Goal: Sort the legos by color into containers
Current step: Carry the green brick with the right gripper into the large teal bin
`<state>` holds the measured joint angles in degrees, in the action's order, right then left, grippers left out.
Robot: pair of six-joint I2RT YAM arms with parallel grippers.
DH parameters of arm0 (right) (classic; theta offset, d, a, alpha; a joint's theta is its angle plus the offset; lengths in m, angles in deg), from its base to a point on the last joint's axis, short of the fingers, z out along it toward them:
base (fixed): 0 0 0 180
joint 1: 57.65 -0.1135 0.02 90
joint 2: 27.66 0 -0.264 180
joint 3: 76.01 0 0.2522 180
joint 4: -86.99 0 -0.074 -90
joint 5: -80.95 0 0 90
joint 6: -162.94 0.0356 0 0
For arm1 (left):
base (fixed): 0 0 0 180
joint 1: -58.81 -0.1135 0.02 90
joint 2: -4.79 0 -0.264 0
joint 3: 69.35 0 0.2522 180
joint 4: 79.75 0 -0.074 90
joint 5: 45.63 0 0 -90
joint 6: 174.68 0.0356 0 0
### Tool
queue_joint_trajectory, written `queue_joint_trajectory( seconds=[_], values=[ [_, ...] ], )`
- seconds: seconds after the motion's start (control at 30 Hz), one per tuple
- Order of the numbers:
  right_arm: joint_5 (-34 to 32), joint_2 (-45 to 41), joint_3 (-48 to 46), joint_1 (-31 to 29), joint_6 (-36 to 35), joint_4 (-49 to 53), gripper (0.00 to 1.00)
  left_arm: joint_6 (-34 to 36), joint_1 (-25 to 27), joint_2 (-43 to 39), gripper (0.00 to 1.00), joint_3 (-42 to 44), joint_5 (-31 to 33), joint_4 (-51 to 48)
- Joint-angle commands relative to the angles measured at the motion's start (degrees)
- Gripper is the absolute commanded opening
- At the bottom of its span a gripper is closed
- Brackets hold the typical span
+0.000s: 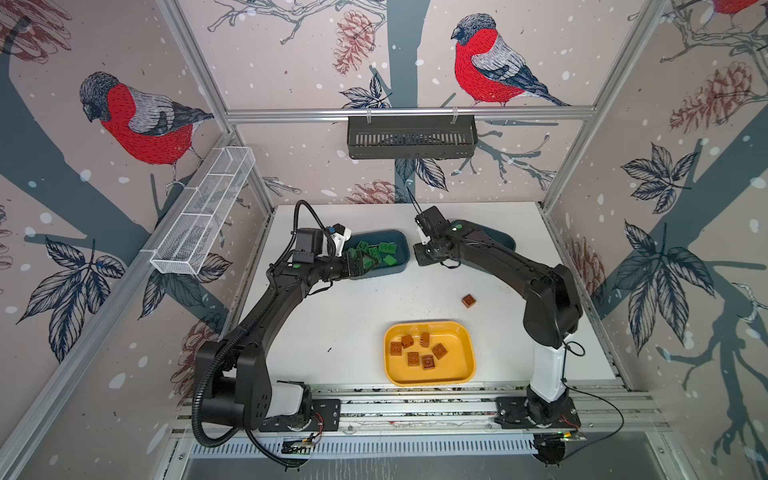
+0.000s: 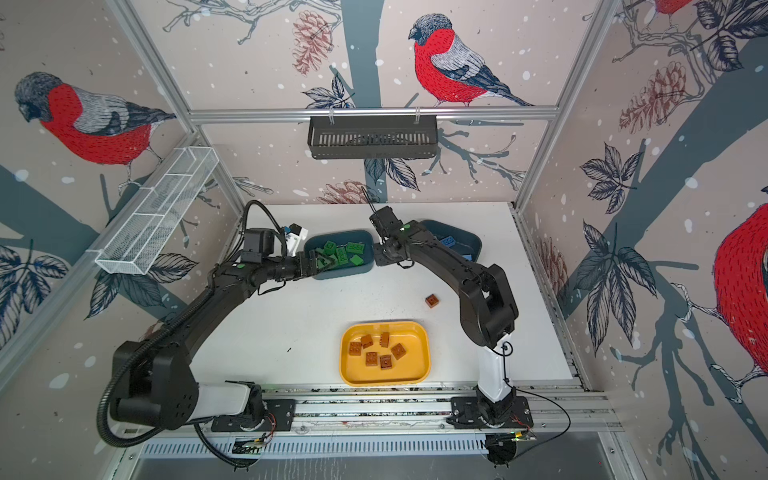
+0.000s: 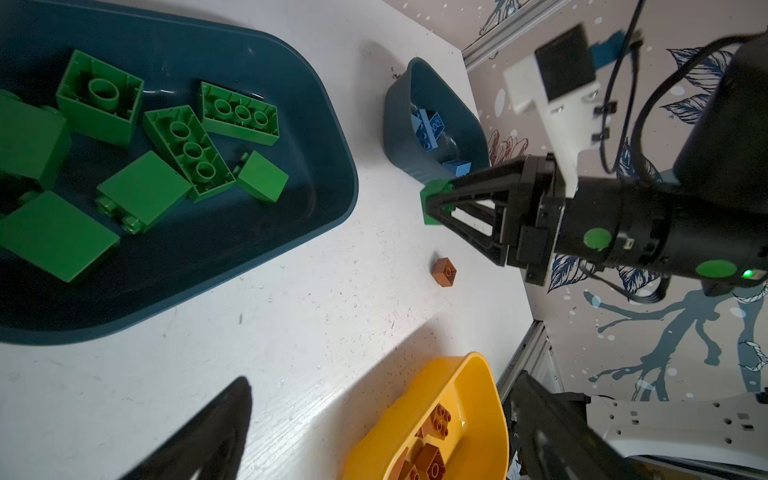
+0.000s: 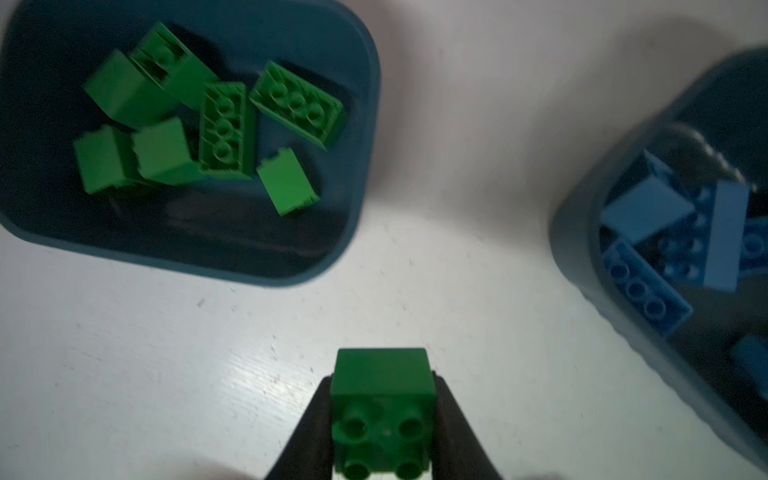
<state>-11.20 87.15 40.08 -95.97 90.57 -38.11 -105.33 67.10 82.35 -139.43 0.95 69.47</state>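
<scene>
My right gripper is shut on a green lego, held well above the table between the two teal containers; it also shows in the left wrist view. The left teal tub holds several green legos. My left gripper hangs open over that tub's near-left corner, with nothing between its fingers. The right teal tub, partly hidden by the right arm, holds blue legos. One brown lego lies loose on the table. The yellow tray holds several brown legos.
A black slotted basket hangs on the back rail. A white mesh rack is fixed to the left wall. Both arm bases sit on the aluminium rails along the table's front edge.
</scene>
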Motion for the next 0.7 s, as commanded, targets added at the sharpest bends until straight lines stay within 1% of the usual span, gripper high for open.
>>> queue_joint_trajectory(
  seconds=[0.0, 0.2, 0.33, 0.4, 0.47, 0.53, 0.57, 0.6, 0.67],
  values=[
    [2.2, 5.09, 8.2, -0.93, -3.22, 1.28, 0.28, 1.34, -0.47, -0.55, 0.97, -0.51, -0.27, -0.52],
    [3.29, 16.73, 23.45, -1.84, -5.69, 3.32, 0.28, 1.55, -1.85, -1.66, 0.97, -0.55, -0.18, -1.22],
    [3.13, 19.86, 24.5, -1.79, -6.15, 0.92, 0.29, 2.0, -2.49, -2.15, 0.97, -0.53, -0.1, -1.99],
    [1.29, 21.12, 24.5, -1.77, -6.51, 0.98, 0.3, 2.19, -2.77, -2.45, 0.97, -0.55, 0.08, -2.42],
    [-0.04, 22.02, 24.59, -1.68, -6.36, 1.36, 0.33, 2.24, -2.93, -2.65, 0.97, -0.55, 0.08, -2.49],
    [-0.69, 22.27, 24.59, -1.65, -6.39, 1.6, 0.38, 2.18, -3.02, -2.67, 0.97, -0.47, 0.01, -2.36],
    [-1.18, 22.14, 24.59, -1.75, -6.6, 1.72, 0.43, 2.16, -3.03, -2.68, 0.97, -0.52, 0.0, -2.36],
    [-1.66, 21.81, 24.59, -1.84, -6.79, 1.92, 0.5, 2.15, -3.04, -2.61, 0.97, -0.55, -0.04, -2.41],
    [-2.3, 20.96, 24.59, -1.76, -6.95, 2.88, 0.55, 1.93, -3.02, -2.57, 0.97, -0.54, -0.26, -2.15]
  ],
)
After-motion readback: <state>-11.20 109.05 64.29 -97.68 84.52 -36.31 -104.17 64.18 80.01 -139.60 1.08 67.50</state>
